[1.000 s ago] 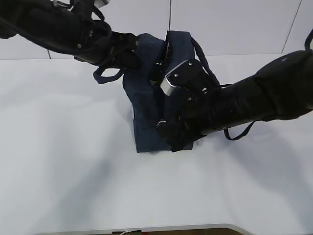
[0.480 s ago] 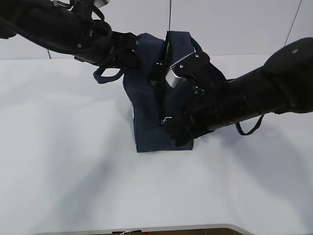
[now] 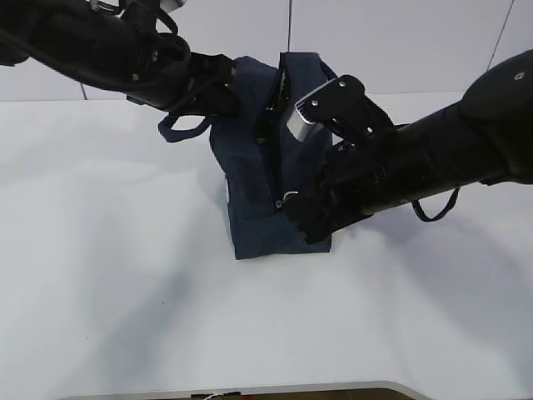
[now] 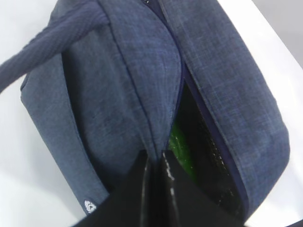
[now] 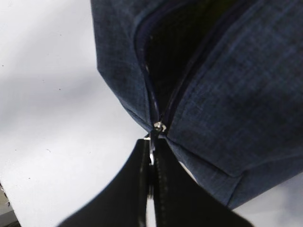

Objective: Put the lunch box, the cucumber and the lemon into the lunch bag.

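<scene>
At the middle of the white worktop point(image 3: 125, 275) stands the lunch bag point(image 3: 250, 192), dark navy fabric, upright, with both arms closed in on it. From the left of the exterior view the left gripper point(image 4: 155, 158) reaches to the bag's upper edge; its wrist camera shows the two black fingers point(image 4: 142, 189) pressed together on a fold of the navy cloth beside the zipper opening, pinching the fabric. Just past those fingers the opening gapes, and inside the dark lining something shiny green point(image 4: 182, 151) shows; I cannot tell for sure which item it is. One loop handle point(image 3: 185, 127) hangs out to the left side below that arm.

On the right, the right gripper point(image 5: 150, 144) comes in low against the bag's near end. Its fingers point(image 5: 168, 189) are closed tight on the silver zipper pull point(image 5: 158, 126), which sits right at their tips, at the end of the zipper track where the two fabric edges meet. Above that point the zipper lies open. Another handle point(image 3: 437, 210) trails behind the right arm.
</scene>
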You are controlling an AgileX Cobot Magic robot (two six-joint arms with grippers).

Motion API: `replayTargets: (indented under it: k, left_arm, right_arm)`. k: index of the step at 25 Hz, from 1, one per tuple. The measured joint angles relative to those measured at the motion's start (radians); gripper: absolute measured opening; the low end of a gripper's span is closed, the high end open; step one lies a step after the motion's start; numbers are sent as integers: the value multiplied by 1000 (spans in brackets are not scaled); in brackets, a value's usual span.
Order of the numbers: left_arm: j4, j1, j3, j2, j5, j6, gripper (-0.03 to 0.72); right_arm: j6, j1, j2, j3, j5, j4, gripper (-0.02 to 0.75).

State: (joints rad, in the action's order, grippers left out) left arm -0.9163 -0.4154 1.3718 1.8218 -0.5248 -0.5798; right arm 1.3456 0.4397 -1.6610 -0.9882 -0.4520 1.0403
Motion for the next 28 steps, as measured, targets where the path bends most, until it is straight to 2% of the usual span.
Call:
replayTargets:
  k: [15, 28]
  left_arm:
    - [0, 0, 0, 0, 1, 0, -12]
    - [0, 0, 0, 0, 7, 0, -12]
  right_arm:
    - [-66, 0, 24, -37, -21, -19, 5]
    - [-380, 0, 26, -181, -160, -276, 5]
